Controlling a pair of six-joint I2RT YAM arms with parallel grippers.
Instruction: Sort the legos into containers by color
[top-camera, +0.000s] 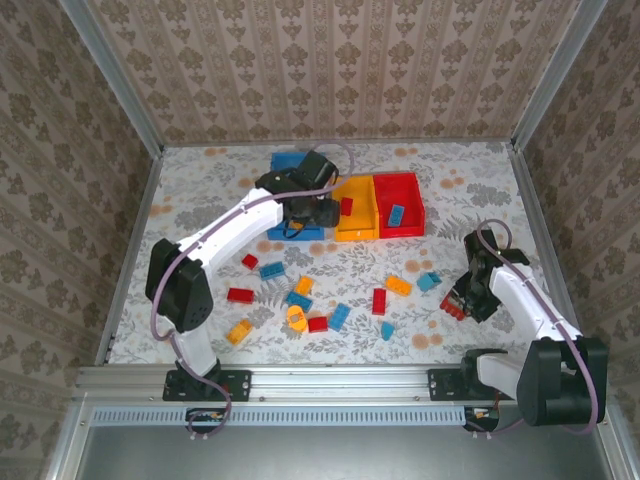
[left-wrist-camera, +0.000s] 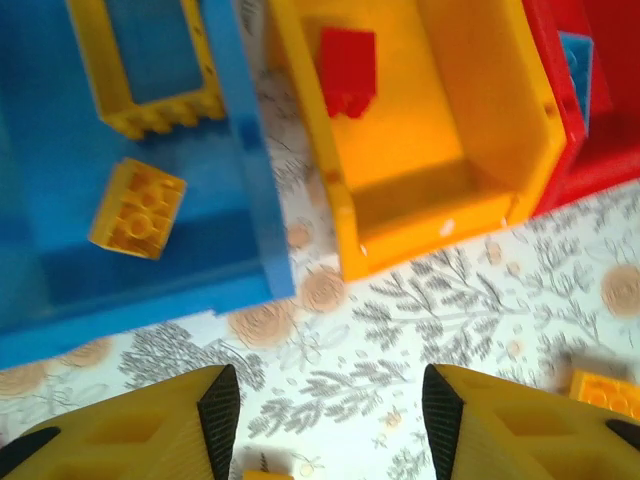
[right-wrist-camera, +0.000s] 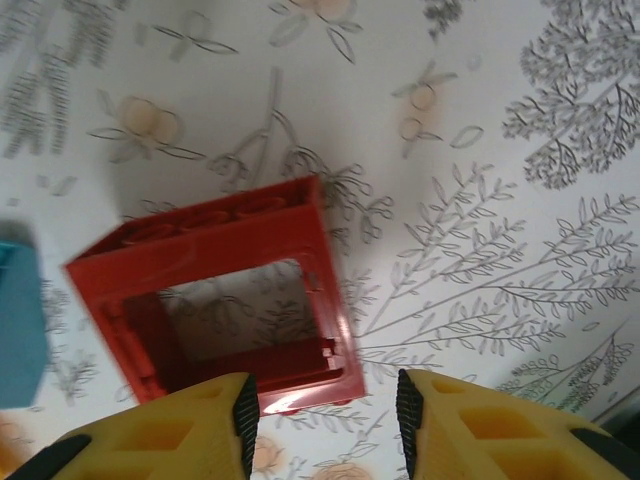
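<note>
Legos (top-camera: 379, 300) lie scattered over the middle of the tabletop (top-camera: 460, 190) and toward its near edge. Three containers stand in a row near the far edge: blue bin (left-wrist-camera: 250, 200), yellow bin (left-wrist-camera: 310, 150) and red bin (left-wrist-camera: 600, 150).

The step in hand appears to be picking up the red window frame (right-wrist-camera: 200, 245), which lies close to the right edge. The right gripper (right-wrist-camera: 322, 405) has its jaws apart astride one side wall, with a gap still showing. That thin wall should be centred between the pads and closed on squarely, because glossy hard plastic may slip or tip.

The left gripper (left-wrist-camera: 330, 410) hangs open and empty above the bins.

The bricks are rigid, studded and sharp-cornered. The bins are smooth and thin-walled, and the tabletop has a matt floral print.
</note>
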